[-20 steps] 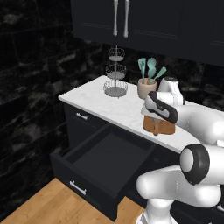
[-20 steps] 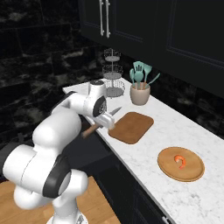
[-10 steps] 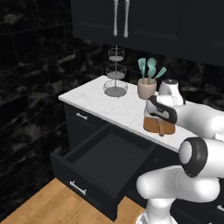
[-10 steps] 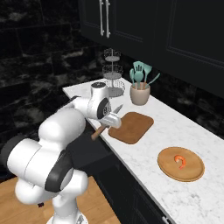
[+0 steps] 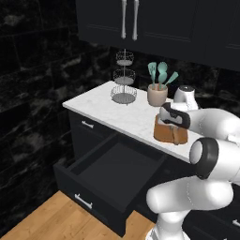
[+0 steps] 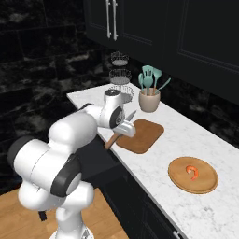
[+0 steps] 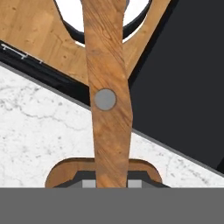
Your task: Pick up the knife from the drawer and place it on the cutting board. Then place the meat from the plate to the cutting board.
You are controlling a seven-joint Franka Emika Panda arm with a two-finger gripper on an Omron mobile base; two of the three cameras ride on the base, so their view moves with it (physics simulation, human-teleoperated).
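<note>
A: Where is the knife [image 6: 120, 131]?
B: Clenched in the gripper [image 6: 125, 130], over the front edge of the desk [image 6: 186, 140]. Its wooden handle slants down past that edge and the grey blade tip pokes up by the far left corner of the cutting board [image 6: 142, 135]. In the hand view the handle [image 7: 107, 96] runs up the middle, with the fingers pinched against it at the bottom.

A: And the board itself?
B: Flat on the desk, close to the front edge, just in front of the cup of teal spatulas [image 6: 149, 89].

A: The meat?
B: On the plate [image 6: 204, 182], a small red-orange lump [image 6: 192, 172] near its middle. The plate lies further along the desk, apart from the board.

A: The drawer?
B: Pulled out under the desk's front edge, dark inside [image 5: 111, 170].

A: Anything else on the desk?
B: A tiered wire stand [image 5: 124, 79] toward the back, beside the spatula cup.
</note>
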